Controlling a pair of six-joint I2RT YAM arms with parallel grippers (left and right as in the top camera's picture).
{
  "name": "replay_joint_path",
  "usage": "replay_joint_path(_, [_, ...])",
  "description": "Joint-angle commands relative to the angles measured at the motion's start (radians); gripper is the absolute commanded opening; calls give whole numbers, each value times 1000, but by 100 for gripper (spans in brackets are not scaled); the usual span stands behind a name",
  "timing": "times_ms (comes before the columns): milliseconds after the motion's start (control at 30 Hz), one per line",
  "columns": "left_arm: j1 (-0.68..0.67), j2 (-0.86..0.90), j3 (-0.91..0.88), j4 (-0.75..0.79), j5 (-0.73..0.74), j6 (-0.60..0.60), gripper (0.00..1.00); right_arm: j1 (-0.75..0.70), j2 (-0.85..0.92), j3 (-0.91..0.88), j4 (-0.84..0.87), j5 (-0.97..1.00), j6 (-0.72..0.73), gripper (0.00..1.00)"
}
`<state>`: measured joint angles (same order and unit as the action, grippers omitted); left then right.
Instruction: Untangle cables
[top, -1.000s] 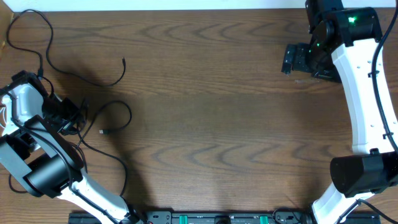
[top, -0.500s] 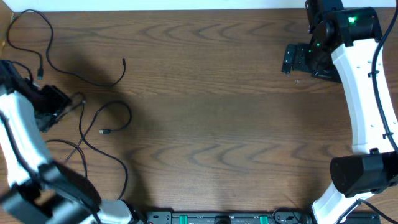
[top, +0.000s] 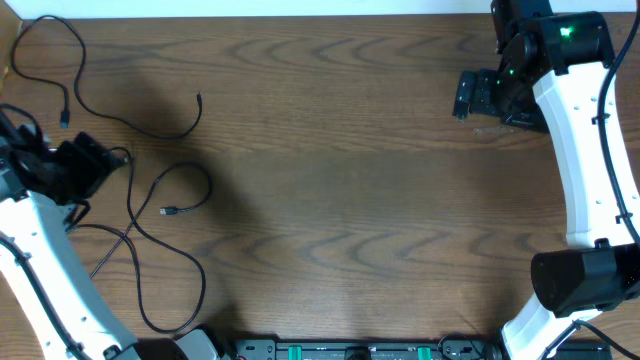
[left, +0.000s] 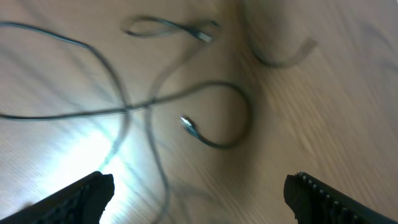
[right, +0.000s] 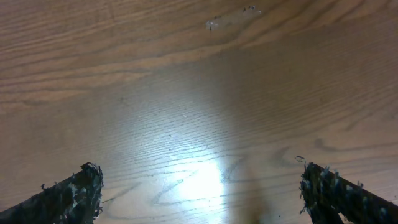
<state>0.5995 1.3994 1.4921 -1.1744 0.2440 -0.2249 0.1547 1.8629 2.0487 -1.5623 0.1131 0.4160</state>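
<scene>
From above, my left end effector (top: 92, 165) is hovering at the left edge of the bench (top: 330, 200); I cannot tell from here how wide it is standing; the cables (top: 199, 102) are lying just to its right and behind it, thin black cords looping across the wood, one plug end (top: 168, 211) resting inside a curl; my right end effector (top: 476, 95) is sitting at the far right corner, well apart from every cord.

Through my left wrist, my two fingers (left: 81, 199) are spreading wide and gripping nothing; the cables (left: 239, 121) are crossing below them on the bench, blurred, one hooking round to a small plug (left: 189, 127).

Through my right wrist, my fingers (right: 74, 193) are likewise standing released over bare wood grain (right: 186, 93); a pale scuff (right: 231, 18) is showing near the top.
</scene>
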Motion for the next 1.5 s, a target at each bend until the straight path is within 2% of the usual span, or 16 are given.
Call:
replay_joint_path(0, [-65,-48,17,-45,137,82,93,-3,-6,16,-1,15,-6,99])
replay_joint_path(200, [-169,-176,17,-103,138,101,93,-3,-6,16,28,7,-6,99])
replay_joint_path(400, [-266,-382,17,-131,137,113,93,-3,-6,16,27,6,-5,99])
replay_joint_path(567, [-309,-552,17,-181,138,119,93,-3,-6,16,19,-135,-11,99])
replay_joint_path(700, [-309,-644,17,-262,137,119,93,-3,-7,16,-33,-173,18,99])
replay_joint_path(867, [-309,-689,17,-318,138,119,94,5,-23,16,-104,-156,25,99])
replay_joint_path(900, [-309,-690,17,-327,138,119,100,19,-35,16,-137,-134,26,99])
replay_joint_path(1067, [-309,-690,17,-340,137,119,99,63,-123,-7,-137,-105,24,99])
replay_joint_path(1300, [-309,-690,17,-340,137,119,99,155,-352,-92,-136,2,24,99])
replay_joint_path(1467, [-309,-690,17,-340,137,119,99,220,-517,-227,-132,39,26,99])
